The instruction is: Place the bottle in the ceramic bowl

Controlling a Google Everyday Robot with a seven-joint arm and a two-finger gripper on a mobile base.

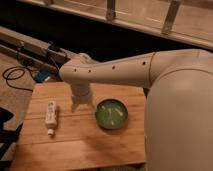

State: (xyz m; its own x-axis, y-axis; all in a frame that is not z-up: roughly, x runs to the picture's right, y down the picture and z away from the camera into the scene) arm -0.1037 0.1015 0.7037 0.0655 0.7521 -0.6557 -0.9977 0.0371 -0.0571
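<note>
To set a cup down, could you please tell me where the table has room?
Free: the near strip of the table, in front of the bottle and ceramic bowl, and the far-left corner. Crowded: between bottle and bowl, where the gripper hovers.

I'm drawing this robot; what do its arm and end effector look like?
The arm is smooth off-white, thick rounded segments with small dark dots along the side. Its pale end effector, over the wooden table between bottle and green ceramic bowl, is narrower. No cables show.

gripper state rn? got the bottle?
Gripper: open, holding nothing; it hangs over the table between the bottle, lying flat, and the ceramic bowl.
</note>
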